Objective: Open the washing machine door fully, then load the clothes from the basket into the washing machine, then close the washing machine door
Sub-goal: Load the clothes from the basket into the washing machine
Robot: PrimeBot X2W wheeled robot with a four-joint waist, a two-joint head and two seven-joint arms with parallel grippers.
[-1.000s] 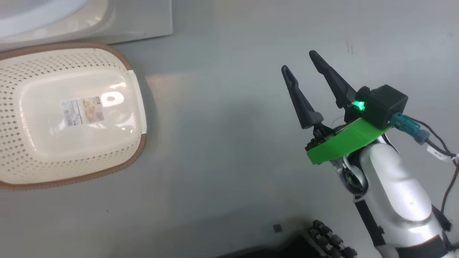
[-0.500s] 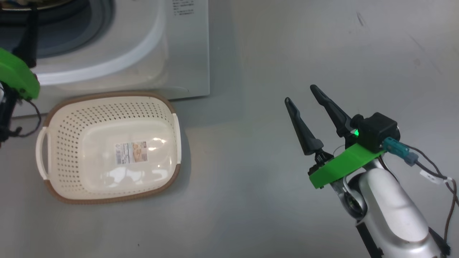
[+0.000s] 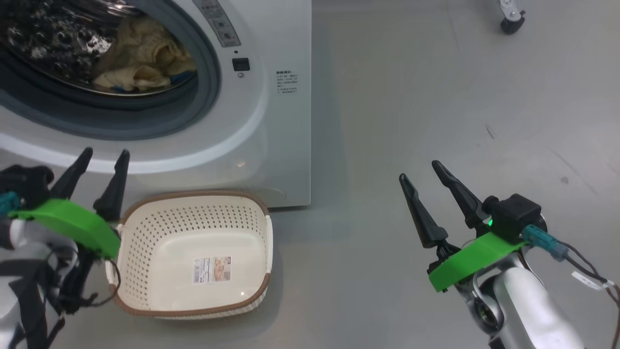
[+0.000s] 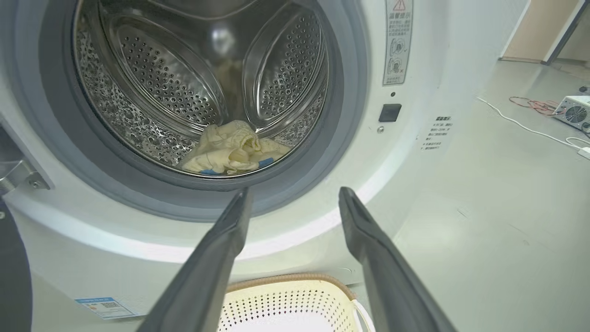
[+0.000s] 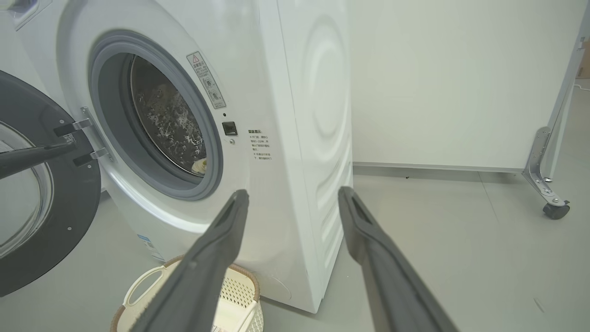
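The white washing machine [image 3: 271, 121] stands with its drum exposed, and the washing machine door [image 5: 78, 207] with its black rim is swung wide to the left. Pale cream clothes [image 3: 140, 63] with a bit of blue lie at the bottom of the steel drum [image 4: 184, 83]. The cream basket [image 3: 160, 228] sits on the floor before the machine, holding just its label. My left gripper [image 3: 105, 153] is open above the basket's left end, pointing at the drum mouth. My right gripper [image 3: 419, 171] is open over bare floor to the machine's right.
A wheeled frame's castor [image 5: 555, 210] stands by the white wall panel to the right. A small white box with a fan [image 4: 574, 110] and cables lie on the floor farther off. Grey floor stretches to the right of the machine.
The head camera has tilted upward, so the drum with the clothes and my left gripper have come into the picture. Both grippers stay open; the basket has not moved.
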